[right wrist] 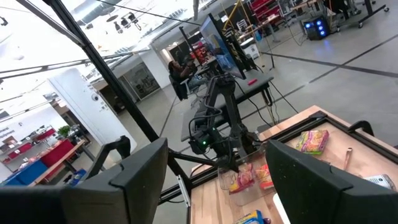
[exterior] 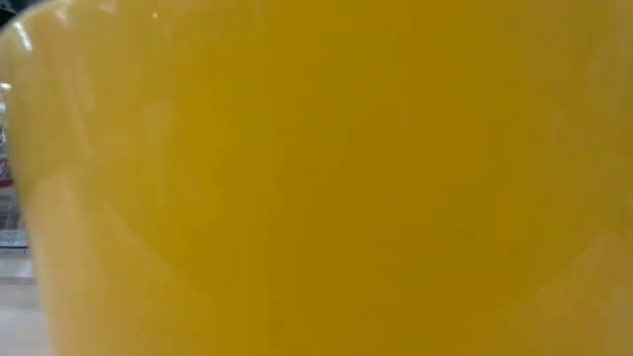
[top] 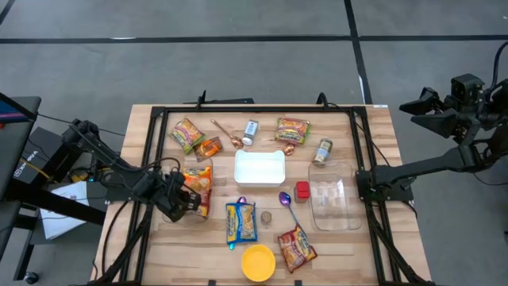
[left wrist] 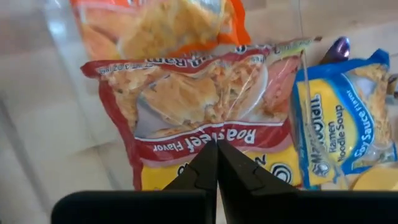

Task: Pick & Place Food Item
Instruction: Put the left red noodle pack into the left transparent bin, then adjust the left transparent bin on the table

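A red roast-beef ramen packet (left wrist: 205, 118) lies with an orange packet (left wrist: 161, 25) inside a clear tub (top: 189, 213) at the table's left. My left gripper (top: 179, 199) is shut; in the left wrist view its fingertips (left wrist: 216, 149) meet just over the packet's red band. A blue ramen packet (left wrist: 342, 124) lies flat on the wood beside the tub. My right gripper (right wrist: 217, 180) is open, held high off the table's right edge with nothing between its fingers. My left gripper points steeply down at the middle of the red ramen packet (left wrist: 217, 134). Its shut tips hide the spot, so I cannot tell whether they touch or pinch the film. The packet lies flat in the tub.
A white tray (top: 259, 168) sits mid-table, a second clear tub (top: 333, 202) to its right. Green packets (top: 187, 133) (top: 292, 129), two small jars (top: 252, 129) (top: 322, 151), a purple spoon (top: 287, 202), a red packet (top: 296, 248) lie around. The yellow bowl (exterior: 316, 178) fills the low view.
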Motion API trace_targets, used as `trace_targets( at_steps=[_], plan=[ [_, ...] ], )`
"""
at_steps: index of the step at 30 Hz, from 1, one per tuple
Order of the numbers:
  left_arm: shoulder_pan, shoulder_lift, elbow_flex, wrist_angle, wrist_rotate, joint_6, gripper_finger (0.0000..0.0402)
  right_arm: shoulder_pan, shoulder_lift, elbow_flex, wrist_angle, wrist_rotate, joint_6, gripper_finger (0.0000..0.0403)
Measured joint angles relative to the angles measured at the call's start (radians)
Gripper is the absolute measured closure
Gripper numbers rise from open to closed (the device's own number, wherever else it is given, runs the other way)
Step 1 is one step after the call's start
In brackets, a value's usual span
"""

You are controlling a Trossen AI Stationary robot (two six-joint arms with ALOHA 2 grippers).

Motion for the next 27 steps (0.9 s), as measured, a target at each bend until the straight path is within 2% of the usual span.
trace_targets(
  at_steps=[7, 18, 24, 27],
  plan=[
    [0.0, 0.001, -0.063, 0.19, 0.006, 0.045, 0.0397, 0.0, 0.0, 0.0, 0.0, 0.0, -0.002, 0.0138],
    [-0.009, -0.038, -0.067, 0.133, 0.002, 0.054, 0.0345, 0.0, 0.0, 0.0, 0.0, 0.002, 0.0, 0.0138],
    [-0.009, -0.078, -0.066, 0.137, -0.082, 0.121, 0.0341, 0.0, 0.0, 0.0, 0.0, 0.002, -0.005, 0.0138],
    [-0.009, -0.092, -0.066, 0.194, -0.151, 0.186, 0.0349, 0.0, 0.0, 0.0, 0.0, 0.005, -0.007, 0.0138]
  ],
)
